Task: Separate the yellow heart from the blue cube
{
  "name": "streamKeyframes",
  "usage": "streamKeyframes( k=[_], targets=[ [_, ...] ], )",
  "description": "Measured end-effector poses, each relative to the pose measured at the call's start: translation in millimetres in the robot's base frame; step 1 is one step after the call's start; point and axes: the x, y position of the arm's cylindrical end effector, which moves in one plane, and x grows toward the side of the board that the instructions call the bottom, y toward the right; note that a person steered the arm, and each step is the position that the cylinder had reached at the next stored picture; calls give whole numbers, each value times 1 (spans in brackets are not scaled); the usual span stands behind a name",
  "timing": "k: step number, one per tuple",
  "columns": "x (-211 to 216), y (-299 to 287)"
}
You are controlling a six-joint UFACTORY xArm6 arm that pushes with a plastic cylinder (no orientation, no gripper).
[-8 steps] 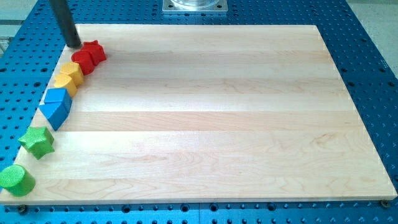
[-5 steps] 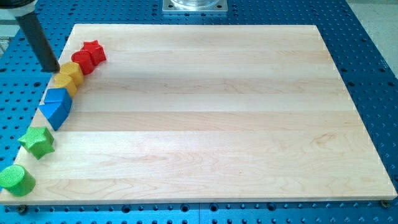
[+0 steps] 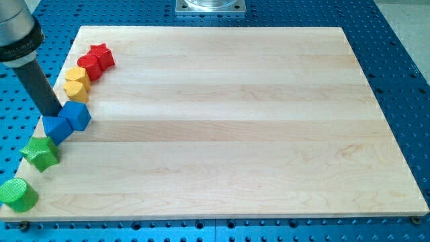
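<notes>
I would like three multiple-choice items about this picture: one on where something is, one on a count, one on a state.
1. Where is my tip?
A. at the view's right edge
B. at the view's left, beside the blue cube
C. at the board's middle

2. How many green blocks are there?
A. one
B. two
C. four

3. Does the blue cube touch the yellow blocks?
A. yes, pressed together
B. it lies on top of them
C. no, bare board shows between

Key: 1 B, the rod ends just left of the cube. 2 B, a green star and a green cylinder. 3 A, no strip of wood separates them.
</notes>
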Motion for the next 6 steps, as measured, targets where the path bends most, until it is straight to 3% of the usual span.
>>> streamKeyframes(
  k=[1,2,3,5,6],
  targets=[
    [-15,12],
    [-70,29],
    [-93,36],
    [-84,-37],
    [-91,-39]
  ],
)
